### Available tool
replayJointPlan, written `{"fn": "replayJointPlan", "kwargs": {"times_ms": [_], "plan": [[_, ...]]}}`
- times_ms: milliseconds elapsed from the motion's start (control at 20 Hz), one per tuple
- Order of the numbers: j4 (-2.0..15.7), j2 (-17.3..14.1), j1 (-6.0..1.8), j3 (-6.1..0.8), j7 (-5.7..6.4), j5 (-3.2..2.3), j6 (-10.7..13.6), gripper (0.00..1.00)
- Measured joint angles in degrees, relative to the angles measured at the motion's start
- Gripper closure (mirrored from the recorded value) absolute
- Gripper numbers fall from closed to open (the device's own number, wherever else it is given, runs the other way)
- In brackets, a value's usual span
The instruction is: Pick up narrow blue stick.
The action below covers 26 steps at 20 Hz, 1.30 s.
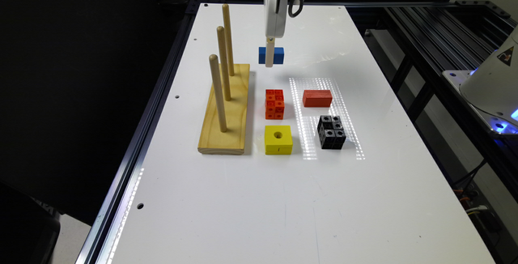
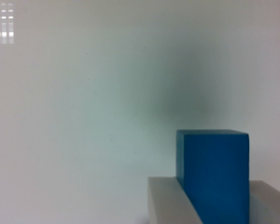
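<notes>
The narrow blue stick (image 1: 278,55) is a small plain blue block at the far middle of the white table (image 1: 283,199). My gripper (image 1: 270,58) comes straight down onto it, shut on the stick across its short width. In the wrist view the blue stick (image 2: 214,163) stands between the two pale fingers (image 2: 170,203) of the gripper (image 2: 214,205), which press on both of its sides. A soft blurred shadow lies on the table beyond it, so the stick seems to hang slightly above the surface.
A wooden base with three upright pegs (image 1: 224,106) stands toward the exterior view's left. Nearer the front sit an orange holed cube (image 1: 274,104), a red plain block (image 1: 317,98), a yellow block with a hole (image 1: 278,139) and a black holed cube (image 1: 331,131).
</notes>
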<state>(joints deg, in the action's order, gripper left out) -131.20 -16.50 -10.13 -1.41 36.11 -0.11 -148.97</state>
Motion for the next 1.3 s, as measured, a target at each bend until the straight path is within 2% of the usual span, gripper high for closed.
{"fn": "replayJointPlan", "kwargs": {"times_ms": [450, 650, 750, 850, 1000, 1150, 1300], "plan": [[0.0, 0.8, 0.01, -0.15, 0.04, 0.0, 0.57, 1.0], [-0.02, 3.85, 0.06, -0.63, 0.36, 0.04, 3.84, 1.0], [-0.26, 5.63, 0.07, -1.32, 0.98, 0.05, 5.86, 1.0], [-1.39, 7.31, 0.07, -2.25, 1.85, 0.06, 6.88, 1.0], [-4.19, 9.39, 0.06, -3.03, 2.51, 0.06, 6.7, 1.0], [-6.1, 11.29, 0.05, -3.22, 2.6, 0.08, 6.7, 1.0], [-6.98, 14.08, 0.05, -3.22, 2.6, 0.12, 8.19, 1.0]]}}
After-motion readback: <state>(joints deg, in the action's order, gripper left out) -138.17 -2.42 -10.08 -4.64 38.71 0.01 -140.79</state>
